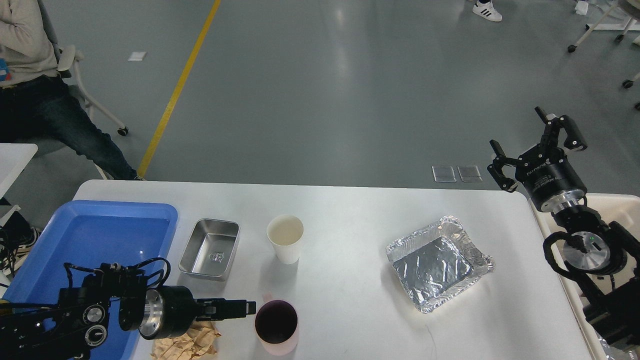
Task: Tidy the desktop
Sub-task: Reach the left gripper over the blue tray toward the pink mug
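The white desktop (350,220) holds a shallow metal tin (210,248), a white paper cup (285,237), a pink cup (276,325) with a dark inside, a crumpled foil tray (437,262) and crumpled brown paper (187,342) at the front edge. My left gripper (247,307) points right, low over the table. Its tip is right at the pink cup's left rim, above the brown paper. Its fingers merge into one dark bar. My right gripper (532,147) is open and empty, raised above the table's far right corner.
A blue plastic tray (100,235) sits on the table's left end, partly under my left arm. A beige bin (617,205) stands beside the right edge, behind my right arm. A seated person (35,100) is at the far left.
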### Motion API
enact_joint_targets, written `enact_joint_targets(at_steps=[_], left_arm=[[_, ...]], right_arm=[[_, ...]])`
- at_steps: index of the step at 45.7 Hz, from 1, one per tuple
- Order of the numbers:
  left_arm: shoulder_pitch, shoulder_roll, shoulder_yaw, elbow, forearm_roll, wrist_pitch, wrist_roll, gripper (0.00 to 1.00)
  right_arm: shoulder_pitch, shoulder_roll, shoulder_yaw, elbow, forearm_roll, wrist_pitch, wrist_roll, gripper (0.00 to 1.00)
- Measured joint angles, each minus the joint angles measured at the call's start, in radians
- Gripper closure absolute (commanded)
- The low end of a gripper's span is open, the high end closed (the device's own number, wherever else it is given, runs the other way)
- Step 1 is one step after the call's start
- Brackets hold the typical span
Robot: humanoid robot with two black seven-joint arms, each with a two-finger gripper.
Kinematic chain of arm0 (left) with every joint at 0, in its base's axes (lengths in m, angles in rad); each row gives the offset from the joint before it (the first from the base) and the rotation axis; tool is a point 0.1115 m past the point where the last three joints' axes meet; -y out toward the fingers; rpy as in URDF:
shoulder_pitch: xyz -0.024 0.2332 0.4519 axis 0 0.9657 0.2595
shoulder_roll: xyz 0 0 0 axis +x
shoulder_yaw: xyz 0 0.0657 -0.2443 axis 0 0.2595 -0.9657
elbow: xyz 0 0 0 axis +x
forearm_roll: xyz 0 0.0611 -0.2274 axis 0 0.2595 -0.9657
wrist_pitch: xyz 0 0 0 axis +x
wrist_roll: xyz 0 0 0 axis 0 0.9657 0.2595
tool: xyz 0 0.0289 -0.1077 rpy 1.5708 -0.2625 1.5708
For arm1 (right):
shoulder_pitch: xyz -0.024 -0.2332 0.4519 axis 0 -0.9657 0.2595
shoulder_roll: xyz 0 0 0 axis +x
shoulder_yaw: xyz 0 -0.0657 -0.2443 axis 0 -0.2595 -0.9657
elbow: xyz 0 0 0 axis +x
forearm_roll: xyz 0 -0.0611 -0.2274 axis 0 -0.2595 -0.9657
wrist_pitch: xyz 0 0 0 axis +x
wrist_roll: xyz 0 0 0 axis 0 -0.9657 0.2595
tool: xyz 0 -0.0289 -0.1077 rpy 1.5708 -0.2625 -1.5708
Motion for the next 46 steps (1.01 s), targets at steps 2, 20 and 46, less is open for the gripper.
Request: enact_joint_targets(at_steps=[2,20,46], left_arm=[[-0.002,-0.008,0.002,0.007,0.001,-0.001,0.000,0.18],[-0.041,-0.114,0.077,0.093,0.040,-0.002,0.002,0.41],[-0.080,-0.148,0.123,0.115,0.098,-0.002,-0.002,0.99]], right_arm=[[0.000,0.000,0.000,0.000,0.000,0.000,0.000,0.00],[0.000,-0.002,0.002,-0.001,0.000,0.000,0.001,0.00],[0.000,-0.001,0.006,0.000,0.000,-0.003,0.002,0.00]])
